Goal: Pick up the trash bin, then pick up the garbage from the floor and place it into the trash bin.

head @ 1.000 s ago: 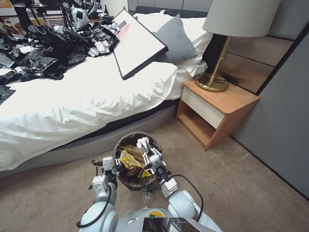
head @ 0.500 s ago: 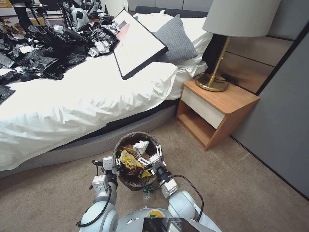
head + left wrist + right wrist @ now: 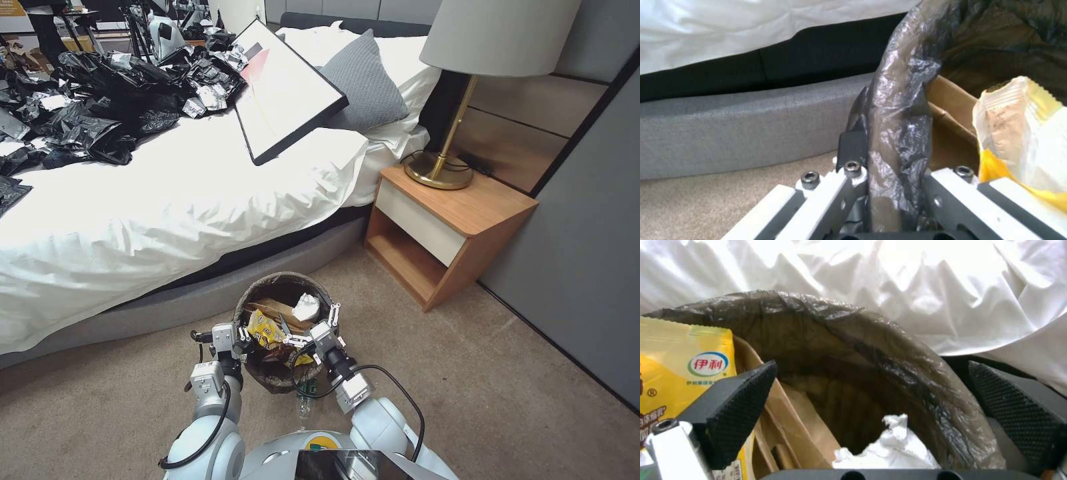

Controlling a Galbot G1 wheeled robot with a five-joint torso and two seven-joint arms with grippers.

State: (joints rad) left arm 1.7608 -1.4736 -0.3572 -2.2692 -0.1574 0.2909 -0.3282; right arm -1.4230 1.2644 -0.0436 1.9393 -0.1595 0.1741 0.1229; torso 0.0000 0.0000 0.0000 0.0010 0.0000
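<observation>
Presently: trash bin (image 3: 283, 330) standing on the carpet (image 3: 467, 400), rim held by the left gripper (image 3: 241, 339), near the bed's grey base (image 3: 167, 303), well apart from the nightstand (image 3: 447, 227). Left fingers (image 3: 853, 146) pinched onto the bag-lined rim at the bin's near-left edge — one inside, one outside, dark film sandwiched between. Grip at the rim judged deliberate: keeps the mouth facing up and free for drops.

Right gripper (image 3: 312, 323) hovering over the bin's near-right rim, jaws spread wide, nothing between the pads (image 3: 735, 396). White tissue (image 3: 307, 307) lying inside, against the far-right wall. Also inside: yellow snack packet (image 3: 267, 330) at the near-left side, tan paper bag (image 3: 277, 310) behind it.

Small green bottle (image 3: 305, 397) on the carpet just below the bin, toward the robot's torso — partly hidden by bin and right arm, so upright or lying cannot be told. Bin's white shell scarcely visible under the bag. Depth of contents not readable; other floor litter, if any, cut off by the robot's own body.
</observation>
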